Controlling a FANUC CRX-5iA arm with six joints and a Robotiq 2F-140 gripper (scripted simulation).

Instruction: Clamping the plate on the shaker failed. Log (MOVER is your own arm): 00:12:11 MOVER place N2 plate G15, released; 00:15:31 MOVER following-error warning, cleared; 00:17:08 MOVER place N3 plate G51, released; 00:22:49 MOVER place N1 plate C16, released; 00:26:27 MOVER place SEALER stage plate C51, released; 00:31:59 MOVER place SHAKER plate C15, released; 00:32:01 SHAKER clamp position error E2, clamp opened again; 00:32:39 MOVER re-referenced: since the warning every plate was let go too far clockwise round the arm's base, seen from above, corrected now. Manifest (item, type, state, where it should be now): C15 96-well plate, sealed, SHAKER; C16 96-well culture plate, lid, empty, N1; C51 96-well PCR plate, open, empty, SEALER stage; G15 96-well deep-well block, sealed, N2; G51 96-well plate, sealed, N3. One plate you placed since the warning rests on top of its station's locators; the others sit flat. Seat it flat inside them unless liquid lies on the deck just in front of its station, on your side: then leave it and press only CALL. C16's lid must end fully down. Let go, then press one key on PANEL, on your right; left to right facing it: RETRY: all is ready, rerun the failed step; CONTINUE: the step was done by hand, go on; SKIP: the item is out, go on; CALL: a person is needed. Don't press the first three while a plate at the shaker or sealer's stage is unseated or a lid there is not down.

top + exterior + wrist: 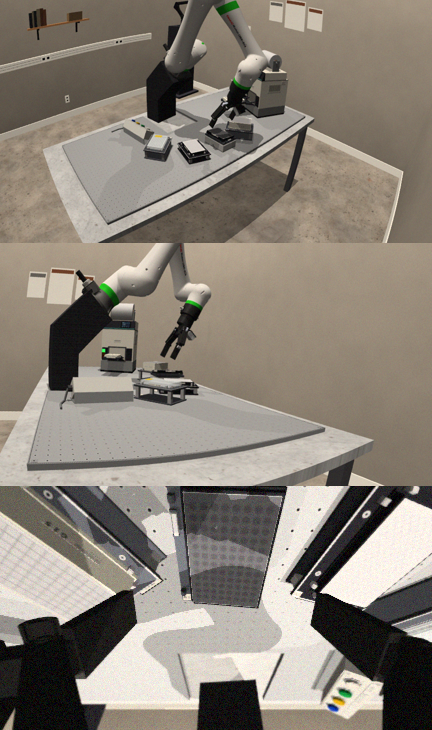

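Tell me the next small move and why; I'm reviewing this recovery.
Probably lower the open fingers toward the dark sealed plate on the grey shaker block: they hang wide and empty above it, not yet astride its edges.
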